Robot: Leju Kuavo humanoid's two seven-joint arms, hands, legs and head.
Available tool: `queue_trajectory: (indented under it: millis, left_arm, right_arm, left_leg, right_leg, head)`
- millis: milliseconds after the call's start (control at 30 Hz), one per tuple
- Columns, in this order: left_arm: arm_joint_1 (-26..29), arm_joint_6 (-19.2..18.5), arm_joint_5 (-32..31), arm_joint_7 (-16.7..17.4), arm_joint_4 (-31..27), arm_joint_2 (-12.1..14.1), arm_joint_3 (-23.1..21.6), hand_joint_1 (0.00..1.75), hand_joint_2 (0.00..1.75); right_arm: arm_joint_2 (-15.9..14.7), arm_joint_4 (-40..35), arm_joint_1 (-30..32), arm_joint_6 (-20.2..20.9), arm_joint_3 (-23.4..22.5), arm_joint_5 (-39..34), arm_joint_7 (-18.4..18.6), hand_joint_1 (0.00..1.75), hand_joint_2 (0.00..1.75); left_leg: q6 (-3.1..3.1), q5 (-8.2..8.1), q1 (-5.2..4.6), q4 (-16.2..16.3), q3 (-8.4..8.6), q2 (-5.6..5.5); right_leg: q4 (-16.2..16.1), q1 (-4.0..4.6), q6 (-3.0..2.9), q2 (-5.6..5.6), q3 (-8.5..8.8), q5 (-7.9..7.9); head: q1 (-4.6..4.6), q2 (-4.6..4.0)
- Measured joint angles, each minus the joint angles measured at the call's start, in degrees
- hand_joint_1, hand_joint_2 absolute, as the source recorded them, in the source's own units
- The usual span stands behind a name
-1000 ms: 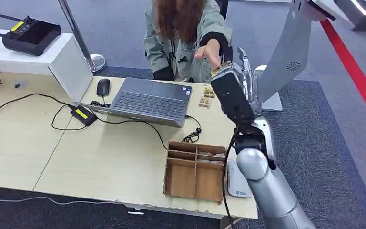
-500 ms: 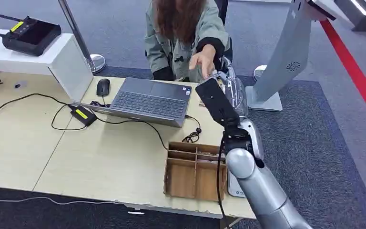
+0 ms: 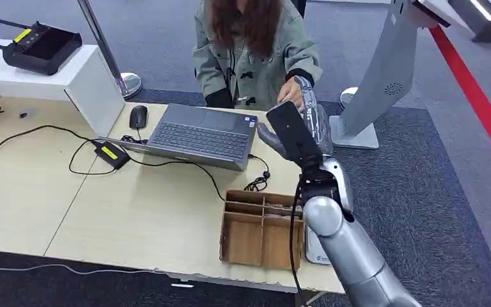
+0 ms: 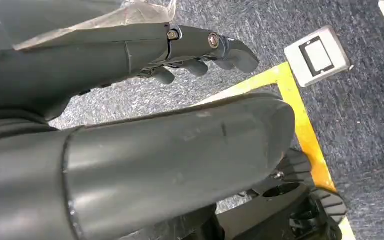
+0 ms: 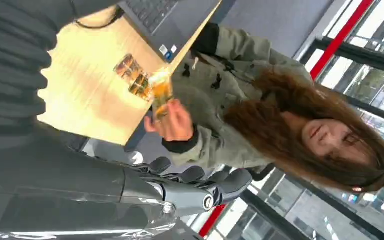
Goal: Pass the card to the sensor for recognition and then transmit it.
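right hand (image 3: 303,125) raised over the far right edge of the table (image 3: 134,217), grey carpet beyond it. card (image 5: 161,93) is pinched in the person's hand (image 5: 172,122), just beyond the robot's fingers (image 5: 200,182), apart from them. right hand holds nothing, fingers extended and spread. left hand (image 4: 200,52) hangs over carpet, fingers extended, empty.

No readable text, laptop (image 3: 201,134) stickers (tiny), white device (image 3: 318,249) logo perhaps blurred
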Motion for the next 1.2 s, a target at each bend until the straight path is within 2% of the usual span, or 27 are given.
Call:
queue_trajectory:
  millis: [33,67,167,300,367,467,567,700,933,1133,1200]
  left_arm:
    - [0.05,0.09,0.07,0.00,0.00,0.00,0.02,0.00,0.00]
    - [0.13,0.09,0.15,-0.09,0.00,0.04,0.02,0.00,0.00]
    - [0.32,0.11,0.55,-0.48,0.00,0.09,0.07,0.00,0.00]
    - [0.42,0.04,1.03,-0.87,0.00,0.33,0.20,0.00,0.00]
    - [0.51,-0.26,1.38,-1.07,0.00,0.55,0.26,0.00,0.00]
    - [0.50,-0.31,1.92,-1.33,0.00,0.85,0.48,0.00,0.00]
    - [0.48,-0.31,2.08,-1.42,0.00,1.05,0.83,0.00,0.00]
    - [0.43,-0.26,2.75,-1.55,0.00,1.22,1.51,0.00,0.00]
    - [0.30,0.26,2.82,-0.87,0.00,1.44,2.08,0.00,0.00]
    - [0.22,0.37,2.38,-0.57,0.00,1.44,2.23,0.00,0.00]
    - [0.19,0.39,2.12,-0.55,0.00,1.44,2.32,0.00,0.00]
  right_arm:
    - [-0.42,-1.09,0.26,0.57,-0.02,-0.74,0.37,0.00,0.00]
    - [-0.94,-2.42,0.55,1.17,-0.02,-0.70,1.18,0.00,1.75]
    - [-3.10,-8.66,2.47,4.52,-0.07,2.90,4.85,0.00,1.75]
    - [-8.11,-19.51,6.97,14.63,-0.20,15.99,8.53,0.00,1.75]
    - [-11.03,-25.17,10.02,18.37,-0.81,21.31,8.72,0.00,1.75]
    - [-14.41,-31.63,14.46,20.45,-2.14,24.33,7.96,0.00,1.75]
    - [-16.90,-35.76,17.83,21.07,-2.91,25.01,6.95,0.00,1.75]
    - [-18.78,-39.01,21.73,20.89,-3.13,25.23,5.53,0.00,1.75]
    - [-19.89,-39.32,25.33,19.43,-2.91,26.30,4.61,0.00,1.75]
    - [-19.84,-36.67,26.43,17.42,-2.21,28.68,4.22,0.00,1.75]
    - [-19.82,-35.47,26.57,16.67,-2.03,29.47,4.22,0.07,1.75]
  left_leg:
    - [0.00,0.00,0.00,0.00,0.00,-0.01]
    - [0.00,0.00,-0.01,0.01,0.01,0.00]
    - [0.01,-0.01,-0.01,0.01,0.00,0.00]
    - [0.03,-0.03,-0.02,0.01,0.02,-0.01]
    - [0.05,-0.06,-0.02,0.01,-0.01,0.01]
    - [0.06,-0.07,-0.04,0.01,0.00,0.03]
    - [0.06,-0.07,-0.04,0.01,0.00,0.04]
    - [0.06,-0.07,-0.03,0.00,0.01,0.04]
    - [0.04,-0.05,0.00,-0.01,-0.01,0.03]
    - [0.04,-0.05,0.00,-0.01,-0.02,0.03]
    - [0.04,-0.05,-0.01,-0.01,-0.03,0.03]
  right_leg:
    - [0.00,0.00,0.00,0.00,-0.01,0.00]
    - [-0.01,0.00,0.00,0.00,-0.01,0.00]
    - [-0.02,0.00,0.01,0.00,-0.01,-0.01]
    - [-0.06,-0.01,0.06,0.00,-0.01,-0.04]
    - [-0.07,-0.01,0.07,0.00,-0.01,-0.05]
    - [-0.08,-0.03,0.07,0.04,0.00,-0.05]
    - [-0.09,-0.03,0.07,0.04,0.00,-0.05]
    - [-0.08,-0.03,0.06,0.04,0.01,-0.04]
    - [-0.05,-0.01,0.05,0.04,0.01,-0.04]
    - [-0.05,-0.01,0.05,0.03,0.01,-0.04]
    - [-0.05,-0.01,0.05,0.03,0.01,-0.04]
  head:
    - [0.02,0.00]
    - [0.02,0.00]
    - [0.00,0.00]
    - [-0.02,0.00]
    - [0.00,0.00]
    - [0.02,0.00]
    - [0.02,0.00]
    - [0.00,0.00]
    - [0.02,0.00]
    - [0.00,0.00]
    - [0.02,0.00]
